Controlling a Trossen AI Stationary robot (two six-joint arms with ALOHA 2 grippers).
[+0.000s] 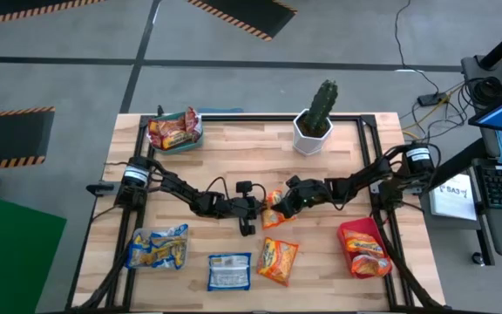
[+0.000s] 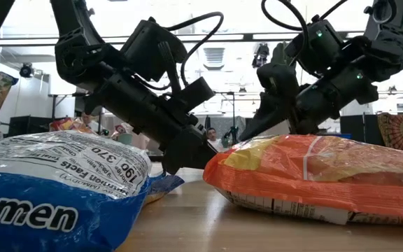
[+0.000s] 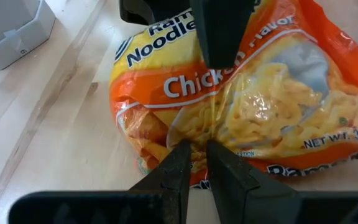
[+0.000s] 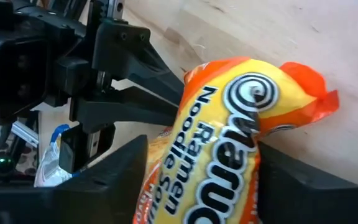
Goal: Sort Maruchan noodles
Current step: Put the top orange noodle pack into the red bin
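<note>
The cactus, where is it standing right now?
In the high view the cactus stands in its white pot at the table's far edge, right of middle, beyond both grippers and right of the tray of noodle packets.

At the table's (image 1: 234, 144) centre we find 1 packet (image 1: 274, 208) between the left gripper (image 1: 256, 209) and the right gripper (image 1: 288, 202). Behind it stands the cactus (image 1: 319, 118); trays of packets sit at the back-left (image 1: 175, 131), front-left (image 1: 156, 247) and front-right (image 1: 362, 247), with 2 loose packets (image 1: 229, 271) along the front edge between them.
</note>
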